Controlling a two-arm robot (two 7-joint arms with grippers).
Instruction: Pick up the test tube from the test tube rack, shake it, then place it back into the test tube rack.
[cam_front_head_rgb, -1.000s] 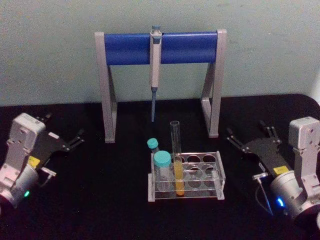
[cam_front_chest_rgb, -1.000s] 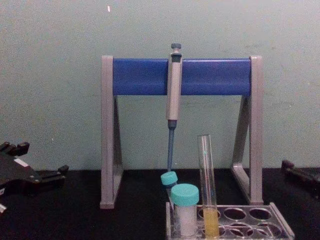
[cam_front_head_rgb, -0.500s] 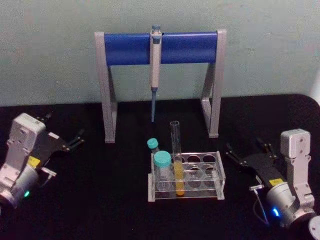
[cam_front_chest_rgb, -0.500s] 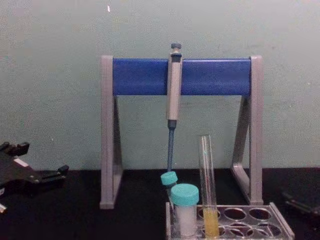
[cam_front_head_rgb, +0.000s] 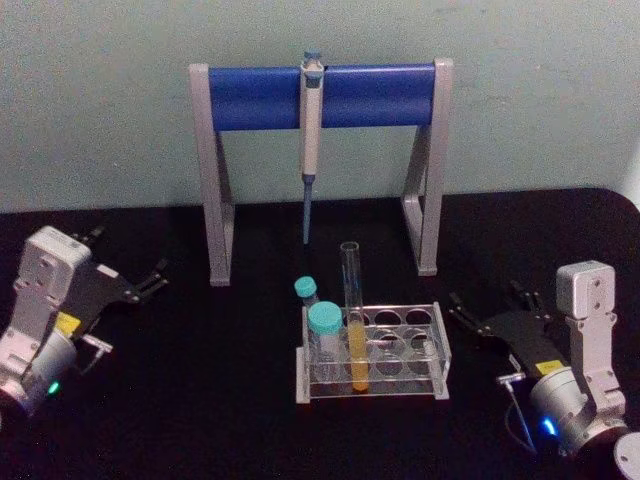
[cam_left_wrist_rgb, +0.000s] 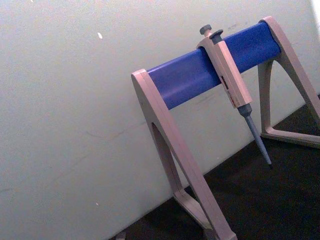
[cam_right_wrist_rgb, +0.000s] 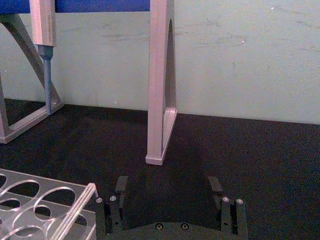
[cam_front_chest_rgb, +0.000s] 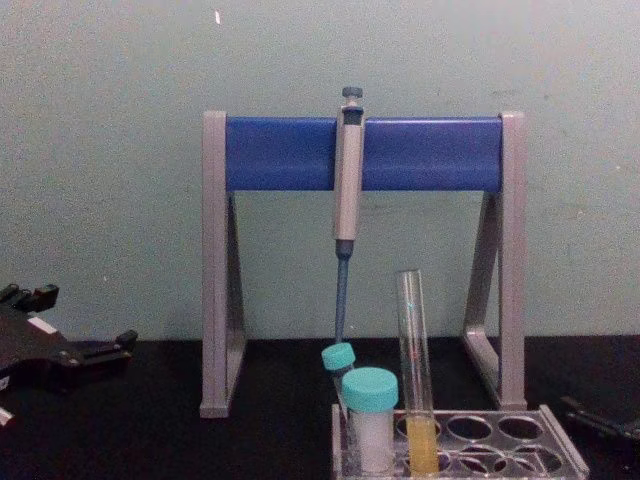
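Black table is carrying everything, pale wall behind it. Grey-legged stand with the blue crossbar is sitting at the back, and the grey-and-blue pipette is hanging from the bar, tip pointing down.

Left arm is sitting parked at the table's left edge, well apart from the rack; left gripper is showing its fingers spread. Right arm is sitting low at the right side, right gripper pointing toward the stand's right leg, near the rack's right end but not touching. Its fingers are standing wide apart with nothing between them.

Test tube rack is sitting centre front, in front of the stand. Test tube is standing upright in a front-row hole, second from the left, yellow liquid in the lower part, open top sticking well above the rack. Two teal-capped vials are occupying the rack's left end, one behind the other, just beside the tube. Remaining holes are showing empty in the chest view.
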